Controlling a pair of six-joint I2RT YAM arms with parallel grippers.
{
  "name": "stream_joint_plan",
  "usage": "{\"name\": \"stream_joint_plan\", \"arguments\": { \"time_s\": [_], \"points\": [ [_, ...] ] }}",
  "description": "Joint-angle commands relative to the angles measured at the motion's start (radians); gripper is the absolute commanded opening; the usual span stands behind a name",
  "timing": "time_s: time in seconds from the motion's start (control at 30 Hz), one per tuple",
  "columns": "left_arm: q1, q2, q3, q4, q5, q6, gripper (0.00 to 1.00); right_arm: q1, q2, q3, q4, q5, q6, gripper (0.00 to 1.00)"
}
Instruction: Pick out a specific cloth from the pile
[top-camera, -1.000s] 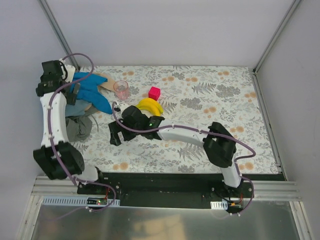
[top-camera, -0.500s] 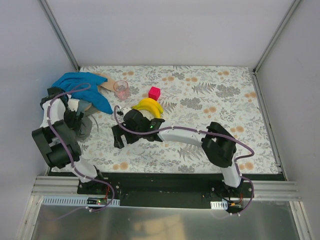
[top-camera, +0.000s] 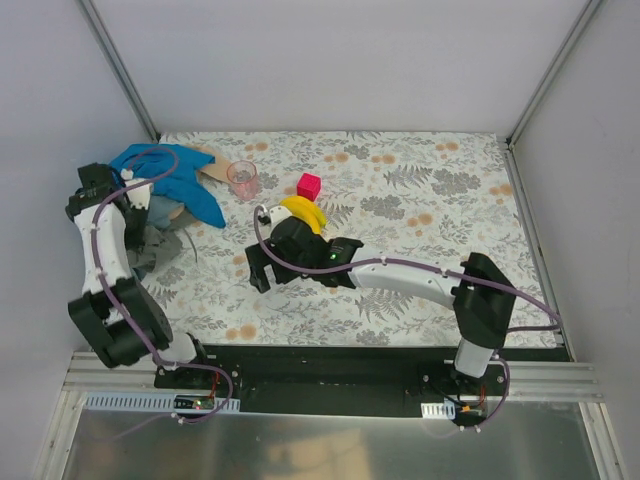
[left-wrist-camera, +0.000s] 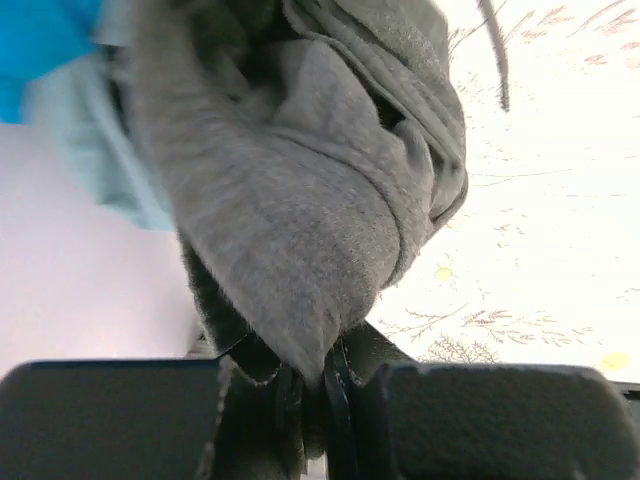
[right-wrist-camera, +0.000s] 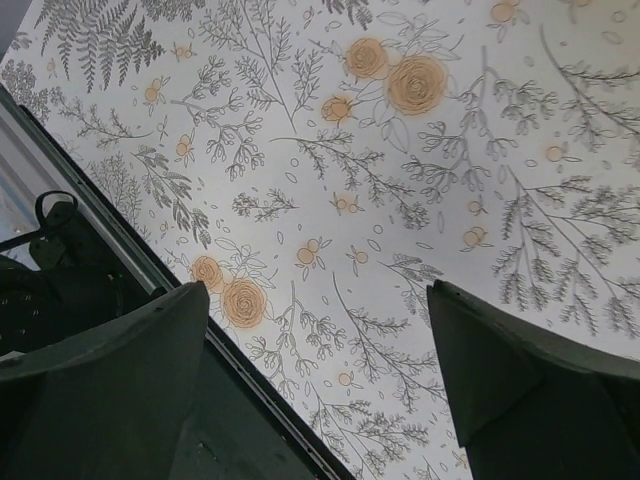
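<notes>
The left hand now pinches a fold of the grey cloth and has risen at the left of the desk, drawing it out from under the pile. The extraction seems started. The right hand has shifted right; it is wide and empty.

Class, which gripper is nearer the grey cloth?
Left. The left gripper is clamped on the grey cloth; the right gripper hangs open over bare table, well apart from it.
</notes>
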Motion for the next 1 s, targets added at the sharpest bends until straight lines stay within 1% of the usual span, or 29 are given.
{"name": "stream_joint_plan", "arguments": {
  "time_s": [0.0, 0.13, 0.23, 0.37, 0.47, 0.5, 0.53, 0.57, 0.7, 0.77, 0.83, 0.87, 0.93, 0.97],
  "points": [
    [0.002, -0.218, 0.19, -0.178, 0.151, -0.006, 0.0, -0.001, -0.121, -0.02, -0.051, 0.149, -0.059, 0.99],
    [-0.001, -0.257, 0.484, -0.287, 0.276, -0.065, 0.0, -0.031, -0.2, -0.06, -0.095, 0.286, -0.062, 0.99],
    [-0.013, -0.237, 0.722, -0.333, 0.362, -0.143, 0.0, -0.102, -0.27, -0.094, -0.161, 0.361, -0.001, 0.99],
    [-0.076, -0.179, 0.983, -0.335, 0.437, -0.258, 0.0, -0.221, -0.42, -0.201, -0.171, 0.352, 0.058, 0.99],
    [-0.082, -0.13, 1.149, -0.301, 0.535, -0.386, 0.0, -0.299, -0.525, -0.278, -0.166, 0.349, 0.07, 0.99],
    [-0.081, -0.125, 1.178, -0.262, 0.562, -0.439, 0.0, -0.319, -0.56, -0.312, -0.164, 0.355, 0.07, 0.99],
    [-0.081, -0.128, 1.2, -0.188, 0.584, -0.49, 0.0, -0.342, -0.589, -0.338, -0.167, 0.357, 0.07, 0.99],
    [-0.081, -0.136, 1.199, -0.127, 0.599, -0.55, 0.0, -0.361, -0.624, -0.361, -0.169, 0.358, 0.072, 0.99],
    [-0.082, -0.188, 1.127, 0.171, 0.659, -0.797, 0.0, -0.435, -0.726, -0.427, -0.194, 0.371, 0.076, 0.99],
    [-0.081, -0.17, 1.133, 0.266, 0.742, -0.945, 0.0, -0.473, -0.763, -0.447, -0.213, 0.381, 0.075, 0.99],
    [-0.102, -0.131, 1.153, 0.323, 0.817, -1.08, 0.0, -0.525, -0.783, -0.458, -0.238, 0.387, 0.079, 0.99],
    [-0.137, -0.108, 1.169, 0.325, 0.833, -1.11, 0.0, -0.559, -0.787, -0.462, -0.25, 0.384, 0.082, 0.99],
    [-0.199, -0.069, 1.194, 0.302, 0.88, -1.171, 0.0, -0.628, -0.789, -0.462, -0.269, 0.361, 0.085, 0.99],
    [-0.252, -0.036, 1.238, 0.259, 0.918, -1.191, 0.0, -0.664, -0.786, -0.461, -0.275, 0.358, 0.082, 0.99]
  ]
}}
